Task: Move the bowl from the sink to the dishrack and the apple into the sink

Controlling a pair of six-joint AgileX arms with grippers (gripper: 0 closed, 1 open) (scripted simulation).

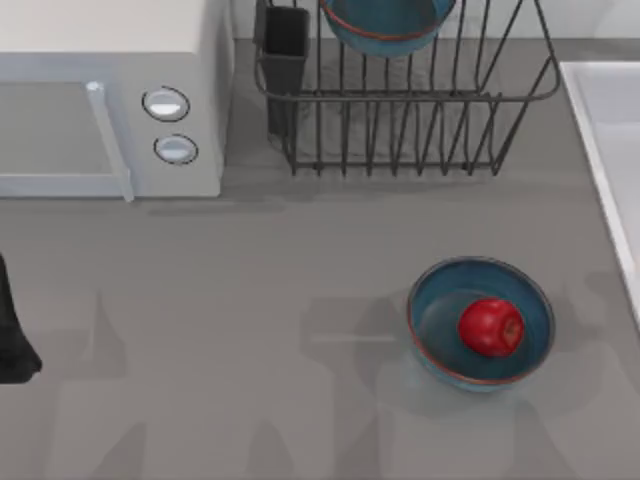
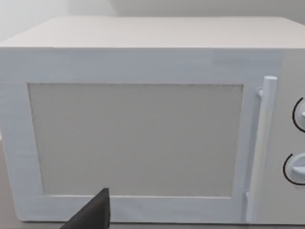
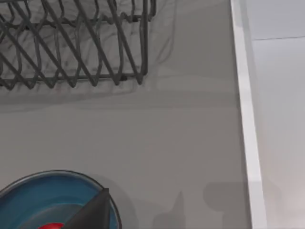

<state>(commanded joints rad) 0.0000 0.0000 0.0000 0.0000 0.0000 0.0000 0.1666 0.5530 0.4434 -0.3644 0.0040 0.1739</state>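
The glossy round apple [image 1: 491, 326] sits in a glazed bowl [image 1: 436, 300] on the matte grey worktop [image 1: 250, 330]; hand states cannot be told.

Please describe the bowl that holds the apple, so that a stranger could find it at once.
Start at the dishrack at the table's far edge, then come toward the near right. There a teal bowl stands on the bare table. Unlike its twin in the rack, it holds a red apple.

Left arm [image 1: 12, 335] matte black (wedge-shaped hand tips)
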